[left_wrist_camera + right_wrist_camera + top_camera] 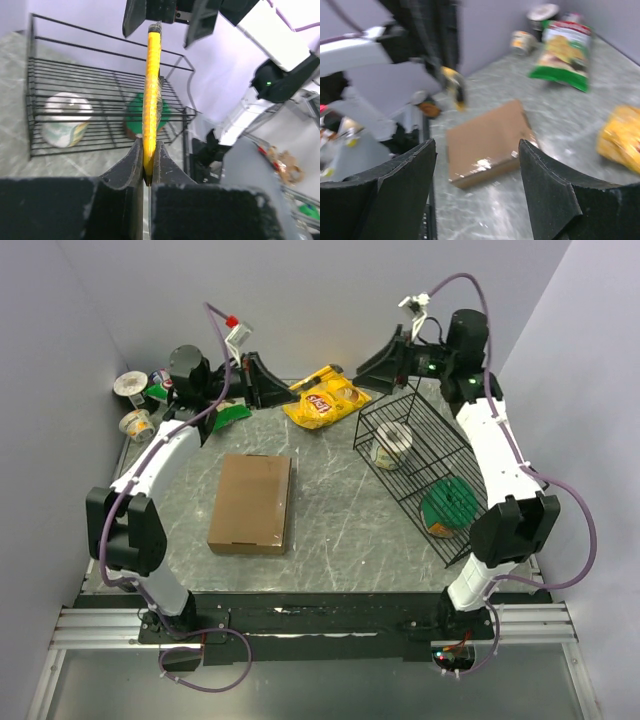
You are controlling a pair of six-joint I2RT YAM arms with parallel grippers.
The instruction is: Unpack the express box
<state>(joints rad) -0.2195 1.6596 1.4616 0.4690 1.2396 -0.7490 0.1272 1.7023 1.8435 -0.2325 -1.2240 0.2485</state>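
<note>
Top view, left to right. Two cups (131,400) sit at upper left, away from the work and not needed.

The left gripper (148,155) is clamped on a thin yellow tool (152,90), probably a box cutter. It is held edge-on with the far end pointing away, likely so the right gripper can take it.

A green snack bag (232,412) lies just below that arm's wrist.

The express box (250,502) lies flat at centre-left of the table (340,530), lid shut and well apart from both grippers. Unpacking has not begun.

A yellow Lay's bag (325,400) lies at upper centre.

The right gripper (476,150) has its jaws wide apart and holds nothing. In the left wrist view they straddle the tool's far end without clamping it.

The wire basket (90,70) at right holds a cup and a green item.
</note>
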